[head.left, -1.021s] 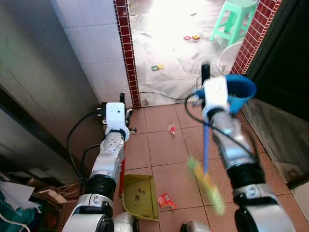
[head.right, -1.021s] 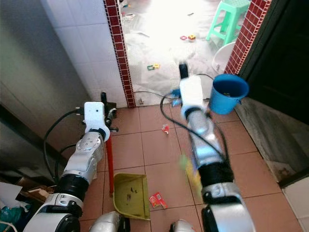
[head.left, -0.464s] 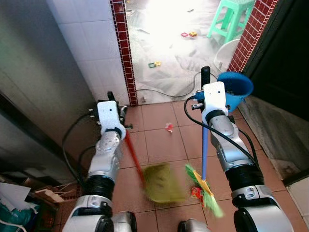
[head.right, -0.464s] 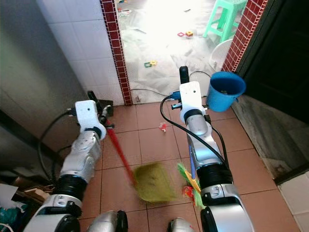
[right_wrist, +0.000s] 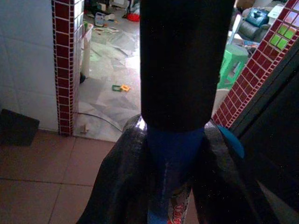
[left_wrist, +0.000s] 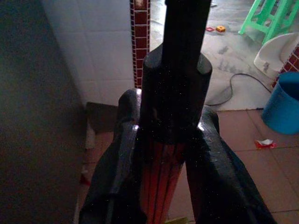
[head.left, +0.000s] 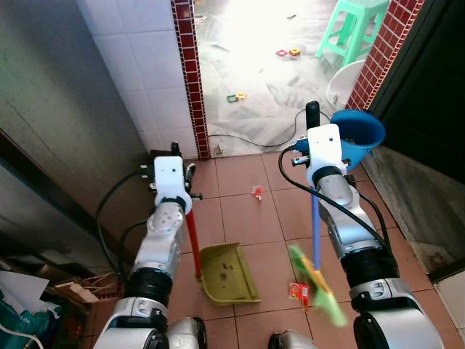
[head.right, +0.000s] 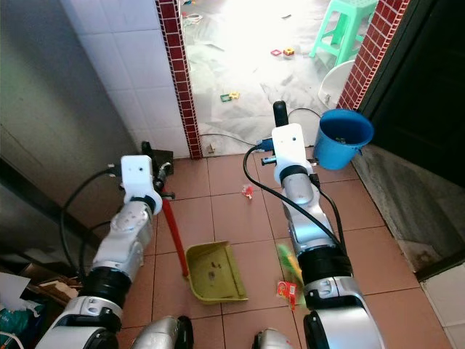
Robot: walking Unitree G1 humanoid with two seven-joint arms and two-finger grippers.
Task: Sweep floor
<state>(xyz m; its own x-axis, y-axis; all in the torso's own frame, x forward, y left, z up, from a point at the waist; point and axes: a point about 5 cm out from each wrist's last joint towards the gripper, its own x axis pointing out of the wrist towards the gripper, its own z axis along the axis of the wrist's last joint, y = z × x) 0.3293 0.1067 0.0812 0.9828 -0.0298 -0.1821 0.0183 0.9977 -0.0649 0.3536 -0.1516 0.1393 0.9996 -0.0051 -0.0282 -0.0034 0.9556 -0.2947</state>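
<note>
The broom (head.left: 314, 247), clamped in the right gripper (right_wrist: 174, 154), hangs below it beside the red wrapper (head.left: 299, 291), which a hard stroke could flick past the dustpan (head.left: 228, 273) clamped by the left gripper (left_wrist: 169, 154).

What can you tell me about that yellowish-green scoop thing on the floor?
The dustpan is an olive-yellow tray, plastic by its look, lying flat on the terracotta floor tiles with a few dark crumbs in it. A red handle with a black top rises from its rear corner, leaning slightly, up to the left gripper, whose fingers are clamped around it. A red wrapper lies just off its right edge, by the blurred broom head.
</note>
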